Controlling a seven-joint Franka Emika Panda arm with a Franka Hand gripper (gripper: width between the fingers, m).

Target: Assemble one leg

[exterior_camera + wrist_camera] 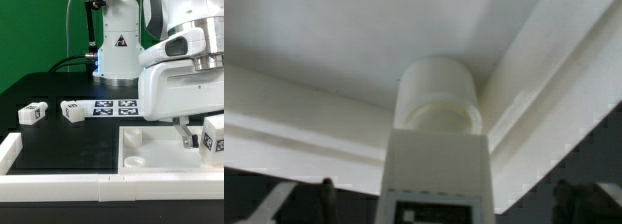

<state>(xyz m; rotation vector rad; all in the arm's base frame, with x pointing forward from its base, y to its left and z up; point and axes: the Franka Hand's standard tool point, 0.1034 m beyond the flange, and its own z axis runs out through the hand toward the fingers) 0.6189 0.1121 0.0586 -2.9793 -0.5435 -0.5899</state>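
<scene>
A white leg (213, 137) with a square marker tag stands upright at the exterior view's right, over the large white panel (150, 150). My gripper (198, 137) is down around it, and one dark finger (185, 135) shows beside it. In the wrist view the leg (441, 120) runs between the fingers (310, 200), its rounded end against a corner of the panel (331, 60). The jaws stand apart from the leg on both sides, with a gap on each. The gripper (441, 198) looks open. Two more legs (33, 113) (72, 110) lie on the black table at the left.
The marker board (115, 105) lies behind the panel near the robot base (118, 50). A white rail (60, 183) runs along the table's front edge, with a short piece (8, 150) at the left.
</scene>
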